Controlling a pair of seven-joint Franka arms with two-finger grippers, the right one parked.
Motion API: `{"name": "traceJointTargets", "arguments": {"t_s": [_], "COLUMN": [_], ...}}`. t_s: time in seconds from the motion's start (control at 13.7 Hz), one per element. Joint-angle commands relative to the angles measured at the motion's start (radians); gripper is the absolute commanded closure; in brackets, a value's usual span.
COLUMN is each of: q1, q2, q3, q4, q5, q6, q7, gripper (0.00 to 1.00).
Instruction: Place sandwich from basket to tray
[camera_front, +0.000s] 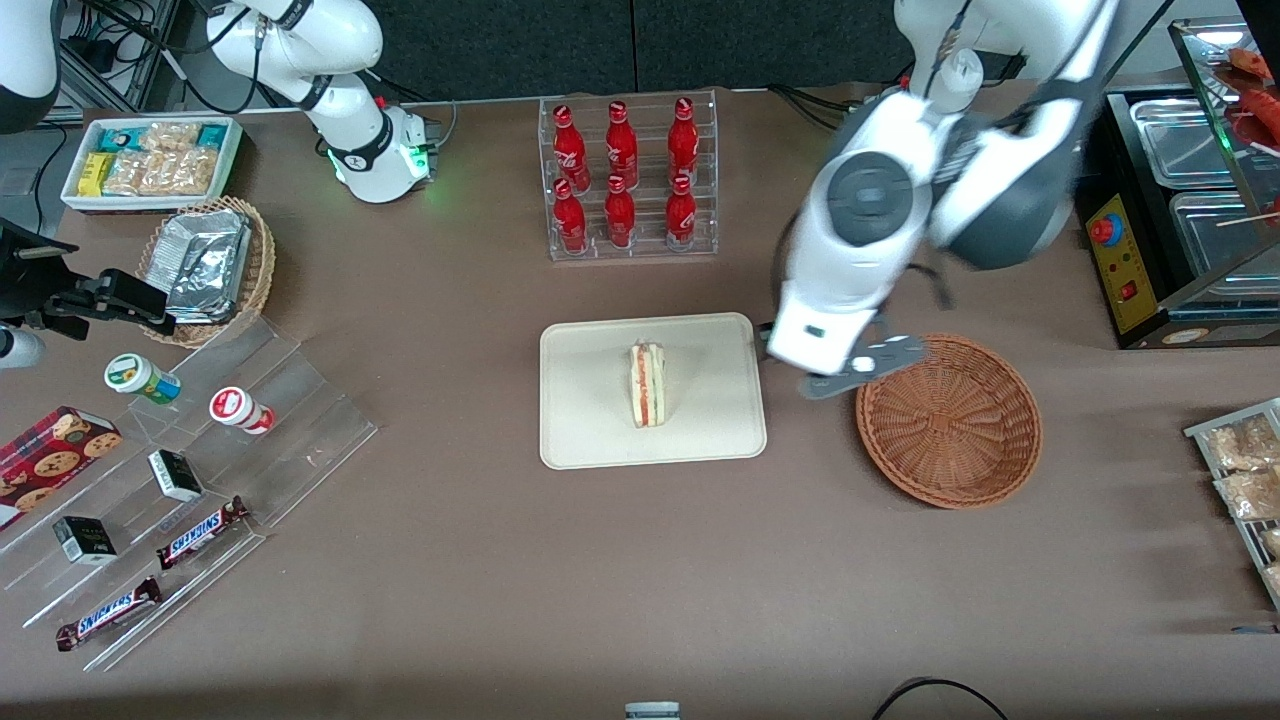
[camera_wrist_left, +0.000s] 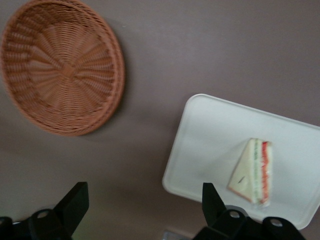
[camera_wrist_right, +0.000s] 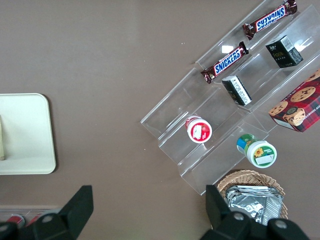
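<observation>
The sandwich (camera_front: 648, 385) (camera_wrist_left: 252, 172), a white-bread wedge with red and orange filling, lies in the middle of the cream tray (camera_front: 590, 440) (camera_wrist_left: 210, 130). Beside the tray, toward the working arm's end of the table, the round reddish-brown wicker basket (camera_front: 950, 425) (camera_wrist_left: 60, 70) holds nothing. My left gripper (camera_front: 860, 370) (camera_wrist_left: 144, 192) hangs above the table between the tray and the basket, over the basket's rim. It is open, with bare table and a corner of the tray showing between its black fingers.
A clear rack of red bottles (camera_front: 628, 180) stands farther from the front camera than the tray. Acrylic steps with snack bars and cups (camera_front: 200, 470), a tan basket of foil packs (camera_front: 210, 265) and a white snack bin (camera_front: 150, 160) lie toward the parked arm's end. A food warmer (camera_front: 1180, 220) stands at the working arm's end.
</observation>
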Motion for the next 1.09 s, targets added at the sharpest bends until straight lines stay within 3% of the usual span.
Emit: {"name": "traceJointTargets", "arguments": {"t_s": [0.0, 0.73, 1.02], "q1": [0.121, 0.373, 0.237], "q2": [-0.084, -0.239, -0.283], "q3": [-0.007, 0.003, 0.198], "q4": [-0.001, -0.029, -0.046], "q5": [-0.04, -0.07, -0.072], "q6": [-0.116, -0.307, -0.334], "q7": [0.2, 0.679, 0.733], "gripper": [0.0, 0.0, 0.0]}}
